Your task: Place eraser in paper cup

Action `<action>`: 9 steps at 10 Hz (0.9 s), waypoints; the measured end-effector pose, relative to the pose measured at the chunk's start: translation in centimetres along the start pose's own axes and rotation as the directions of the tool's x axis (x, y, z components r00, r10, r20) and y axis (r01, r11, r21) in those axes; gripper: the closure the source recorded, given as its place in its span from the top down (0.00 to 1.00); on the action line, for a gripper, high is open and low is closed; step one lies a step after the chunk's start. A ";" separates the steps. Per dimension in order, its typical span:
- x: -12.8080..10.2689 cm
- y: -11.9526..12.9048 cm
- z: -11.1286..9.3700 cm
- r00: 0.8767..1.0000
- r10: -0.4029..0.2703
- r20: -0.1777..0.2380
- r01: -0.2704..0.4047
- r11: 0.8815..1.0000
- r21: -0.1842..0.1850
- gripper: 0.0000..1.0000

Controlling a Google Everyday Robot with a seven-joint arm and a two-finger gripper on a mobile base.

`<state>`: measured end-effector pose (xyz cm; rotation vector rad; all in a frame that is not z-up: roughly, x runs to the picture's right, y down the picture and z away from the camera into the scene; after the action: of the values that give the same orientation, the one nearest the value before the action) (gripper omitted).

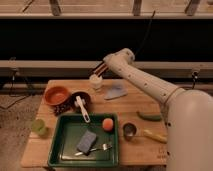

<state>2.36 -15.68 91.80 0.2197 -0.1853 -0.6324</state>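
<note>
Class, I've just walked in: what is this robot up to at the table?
The robot's gripper hangs just above the paper cup at the back of the wooden table, apparently delivering the eraser, which is not visible. The green tray with its sponge sits untouched.

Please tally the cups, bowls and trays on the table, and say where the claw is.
Cups: 3 – paper cup, green cup, metal cup
Bowls: 2 – orange bowl, dark bowl
Trays: 1 – green tray
Total: 6
The claw is above the paper cup.
</note>
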 end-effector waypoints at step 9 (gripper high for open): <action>-2.4 0.7 0.1 1.000 -0.021 0.007 0.021 1.000 0.011 0.80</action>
<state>0.81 -13.70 91.85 0.2302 -0.1938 -0.6533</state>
